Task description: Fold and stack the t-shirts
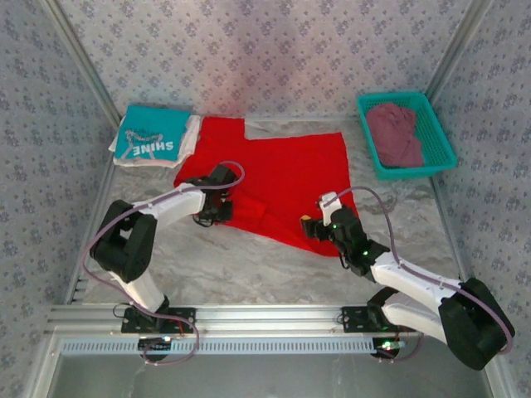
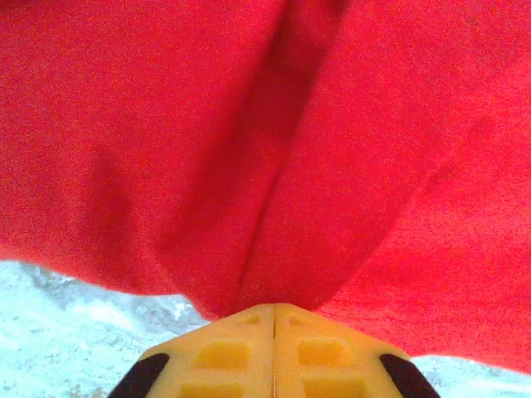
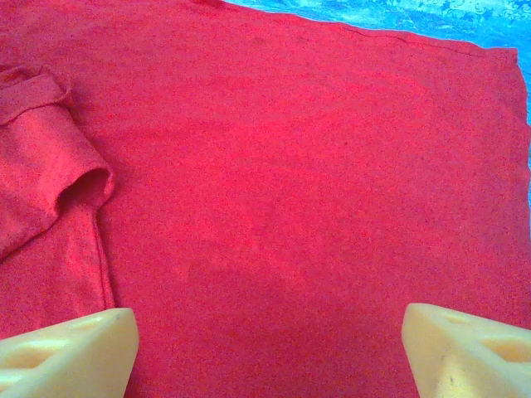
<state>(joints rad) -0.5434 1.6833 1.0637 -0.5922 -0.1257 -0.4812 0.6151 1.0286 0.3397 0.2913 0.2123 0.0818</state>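
Marble tabletop point(image 1: 249, 265): left end effector point(image 2: 274, 319) tight on red t-shirt point(image 1: 286, 170), right end effector point(image 3: 265, 332) splayed above it

Left gripper point(image 2: 274, 309), its yellow fingers point(image 2: 222, 355) pressed together, pinches a gathered fold of the red t-shirt point(image 2: 265, 149). The cloth is creased, above the pale marbled table point(image 2: 75, 332).

The marbled table point(image 1: 249, 267) bears a spread red t-shirt point(image 1: 286, 174), a folded white t-shirt point(image 1: 191, 133) and a teal basket point(image 1: 397, 95).

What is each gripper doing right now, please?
Left gripper: shut on the red t-shirt.
Right gripper: open, above it.
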